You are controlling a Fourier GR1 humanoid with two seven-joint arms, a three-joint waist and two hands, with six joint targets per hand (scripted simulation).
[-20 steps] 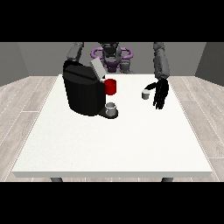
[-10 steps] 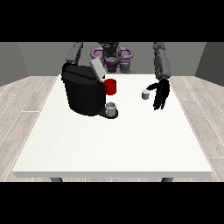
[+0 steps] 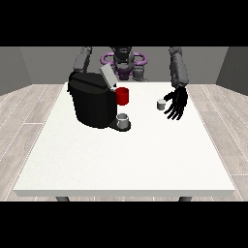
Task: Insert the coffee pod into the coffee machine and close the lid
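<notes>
A small grey coffee pod (image 3: pixel 161 103) stands on the white table (image 3: pixel 126 160) to the right of the black coffee machine (image 3: pixel 92 99). The machine's grey lid (image 3: pixel 107 75) is tilted up, and a red part (image 3: pixel 122 96) shows at its front. A grey cup (image 3: pixel 123 120) sits on its tray. The hand at the view's right (image 3: pixel 176 102) hovers just right of the pod, fingers spread and pointing down, holding nothing. The other arm (image 3: pixel 82 59) reaches down behind the machine, which hides its hand.
The robot's torso (image 3: pixel 124 63) stands behind the table's far edge. Bare white table surface stretches from the machine towards the near edge.
The hand at the view's right has turned slightly and spread its fingers. The pod, machine and lid have not moved.
</notes>
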